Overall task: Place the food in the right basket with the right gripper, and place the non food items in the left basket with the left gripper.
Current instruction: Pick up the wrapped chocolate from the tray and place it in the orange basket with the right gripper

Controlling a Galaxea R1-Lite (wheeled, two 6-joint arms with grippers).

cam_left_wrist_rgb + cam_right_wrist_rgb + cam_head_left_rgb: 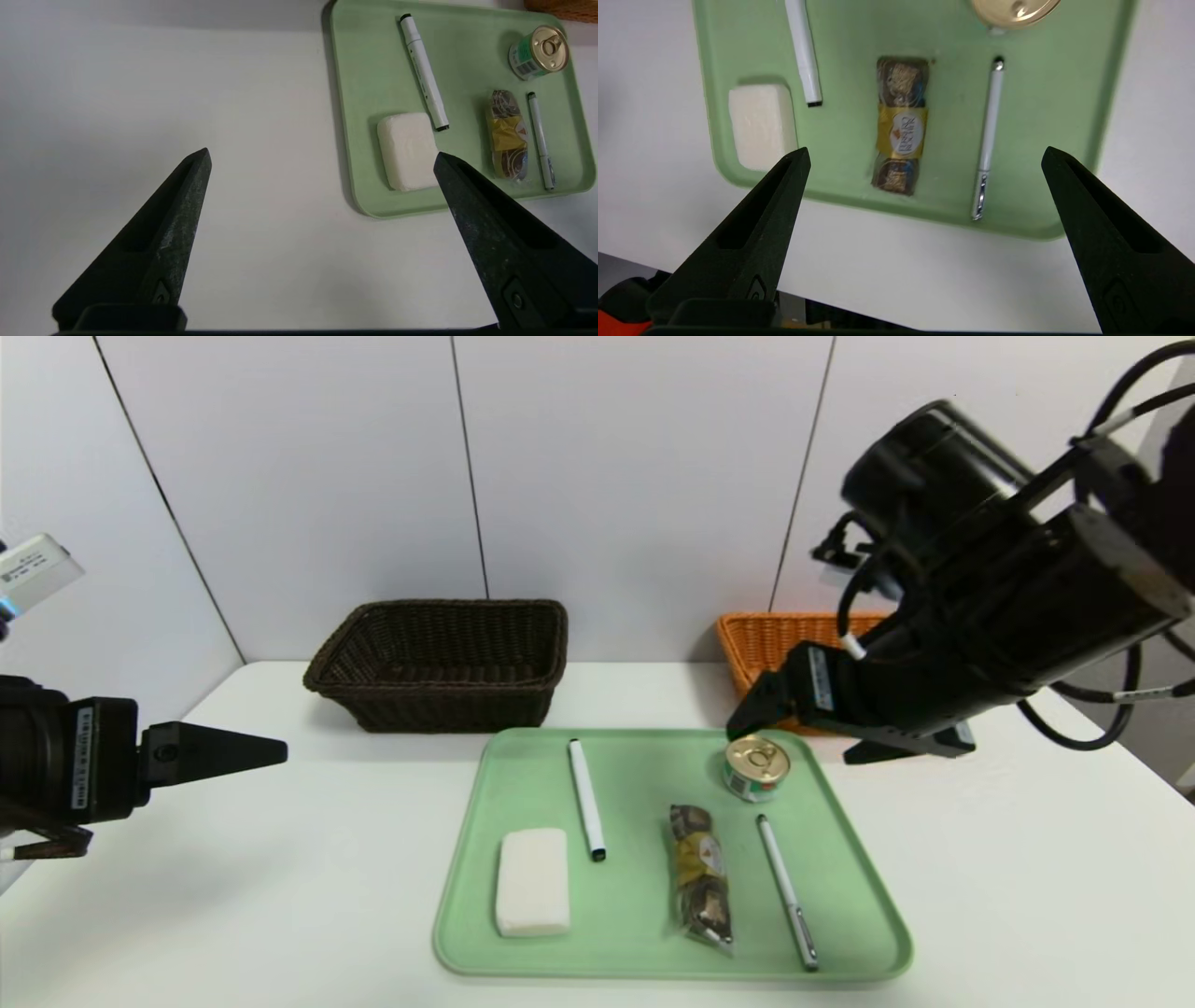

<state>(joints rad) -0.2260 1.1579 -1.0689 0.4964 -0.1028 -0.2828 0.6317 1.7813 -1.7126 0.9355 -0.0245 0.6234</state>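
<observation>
Packet lies lengthwise on tray, parallel to pen.

A white worktop with a smooth matte surface fills the lower part of the head view and runs back to a pale grey-white wall. The wall is made of flat panels divided by thin dark seams, some upright and some slanted. Even, soft light leaves faint shadows on the surface.

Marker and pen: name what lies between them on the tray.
The snack packet lies between the marker and pen, clearest in the head view.
</observation>
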